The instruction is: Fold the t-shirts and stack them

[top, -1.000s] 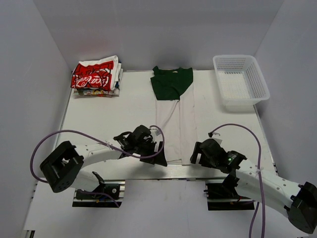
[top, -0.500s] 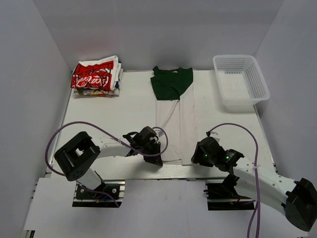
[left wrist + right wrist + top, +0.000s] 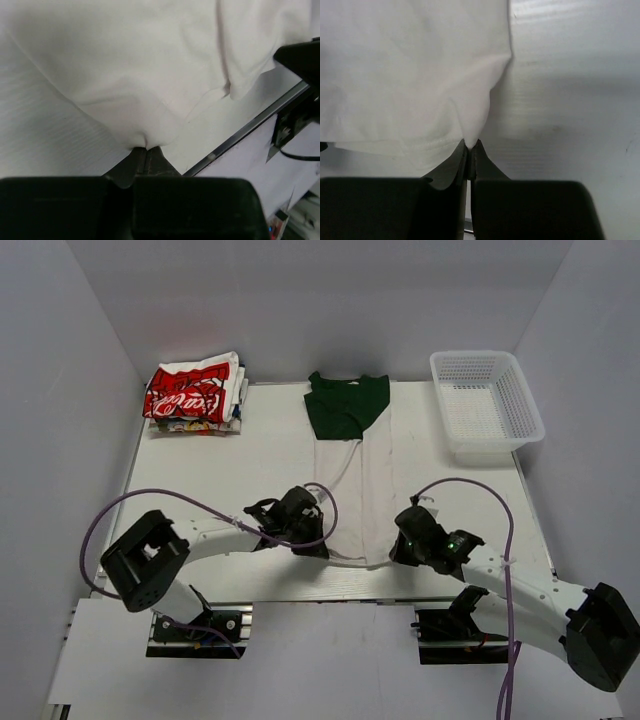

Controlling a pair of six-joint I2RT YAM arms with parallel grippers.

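A white t-shirt (image 3: 355,490) with dark green sleeves folded over its top lies as a long strip down the table's middle, hem toward me. My left gripper (image 3: 316,549) is shut on the hem's left corner; the white cloth (image 3: 150,90) bunches into its tips (image 3: 147,148). On the right, my right gripper (image 3: 393,552) is shut on the other bottom corner, with the t-shirt's fabric (image 3: 410,75) pinched between the closed fingers (image 3: 471,146). A stack of folded t-shirts (image 3: 195,393), the top one white with red print, sits at the far left corner.
A white plastic mesh basket (image 3: 486,405) stands at the far right corner. The table's metal front edge (image 3: 330,585) runs just on the near side of both grippers. White walls enclose the table on three sides.
Both grippers have gone from open to shut on the t-shirt's bottom corners. Both arms shifted slightly forward over the hem, and the hem is now lifted and puckered.
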